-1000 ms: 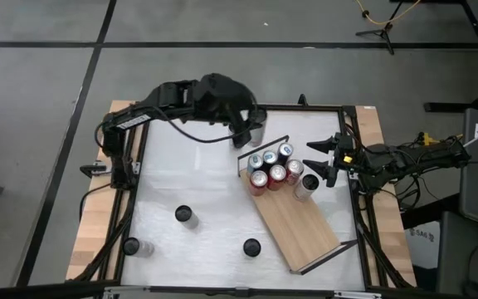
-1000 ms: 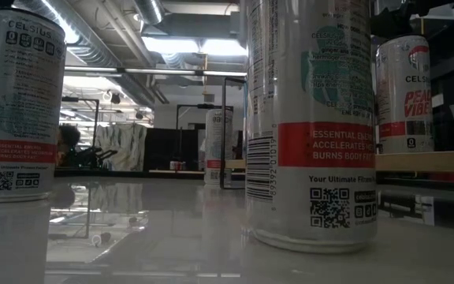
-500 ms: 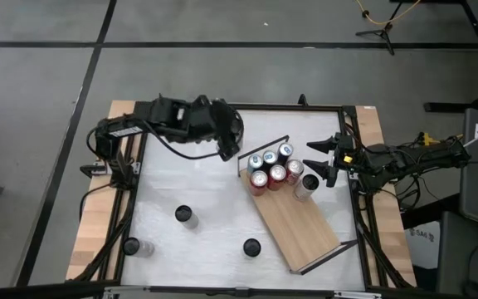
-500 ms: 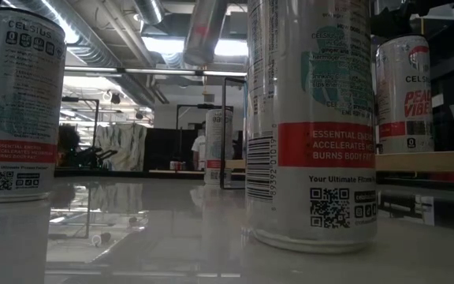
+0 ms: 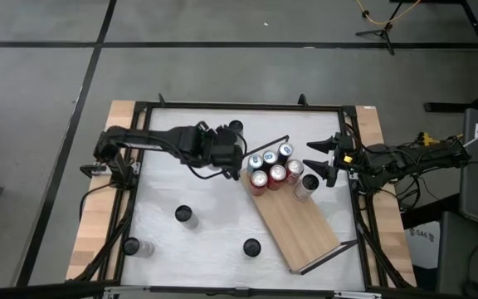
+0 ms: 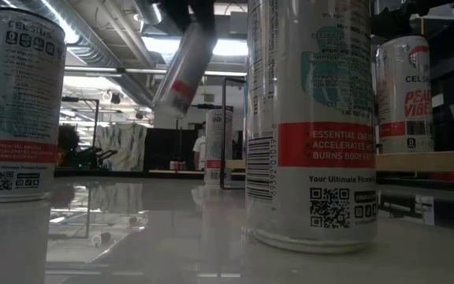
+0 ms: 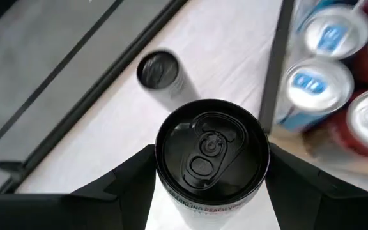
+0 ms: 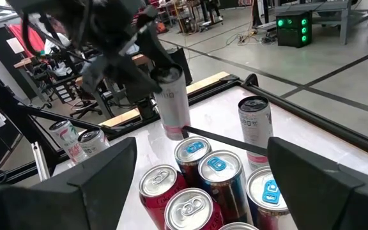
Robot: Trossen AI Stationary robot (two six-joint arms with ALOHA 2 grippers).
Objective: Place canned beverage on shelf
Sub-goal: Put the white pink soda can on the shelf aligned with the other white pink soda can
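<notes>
Left wrist view: left gripper (image 7: 209,176) clamps a can (image 7: 211,153).
Right gripper (image 5: 322,164): open (waiting beside the shelf (image 5: 297,223)).
Risk: the can could clip the wire rail (image 7: 272,70) and topple shelved cans (image 7: 316,86).

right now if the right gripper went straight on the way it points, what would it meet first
Probably the left gripper and its held can: the open right gripper points over the can cluster. Depth is uncertain.

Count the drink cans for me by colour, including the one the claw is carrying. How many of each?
Blue-topped cans: 3
Red cans: 3
White cans with dark tops: 6, counting the held can in the left claw
Total: 12
</notes>
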